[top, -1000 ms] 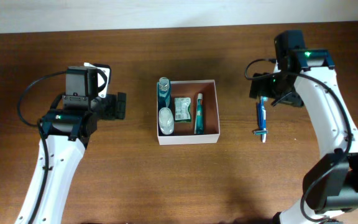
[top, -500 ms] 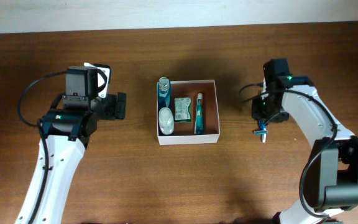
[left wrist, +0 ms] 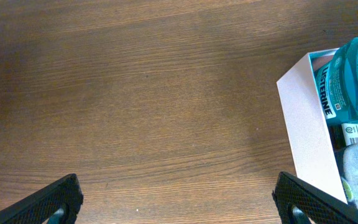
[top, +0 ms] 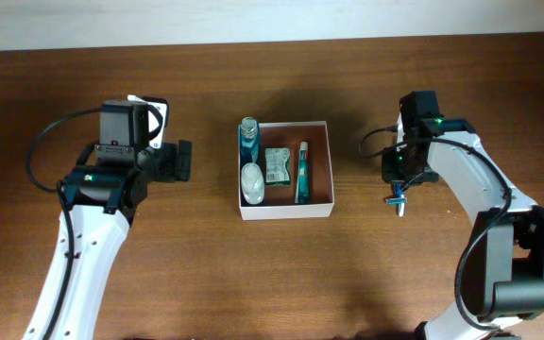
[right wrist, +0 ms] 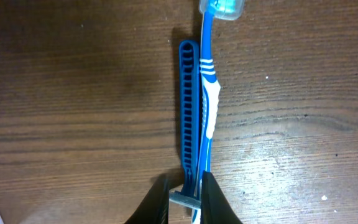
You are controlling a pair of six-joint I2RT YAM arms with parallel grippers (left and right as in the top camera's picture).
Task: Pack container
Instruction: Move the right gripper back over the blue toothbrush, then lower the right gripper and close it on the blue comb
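Note:
The container (top: 328, 165), a white-walled square box with a reddish-brown inside, sits mid-table. It holds a teal mouthwash bottle (top: 248, 135), a round clear item (top: 252, 181), a small packet (top: 277, 165) and a teal tube (top: 302, 173). Right of it, a blue razor (right wrist: 189, 112) and a blue-white toothbrush (right wrist: 207, 93) lie side by side on the wood. My right gripper (right wrist: 188, 199) is shut above them, holding neither. My left gripper (left wrist: 179, 208) hangs open over bare wood left of the container wall (left wrist: 306, 124).
The mouthwash bottle (left wrist: 347, 87) stands just inside the container's left wall. The toothbrush's capped head (right wrist: 224, 7) points away from my right gripper. Dark wooden table (top: 206, 264) spreads all around, with a pale wall strip along its far edge.
My right arm came down over the razor and toothbrush and its jaws closed from wide open above them. The left arm and the container's contents have not moved.

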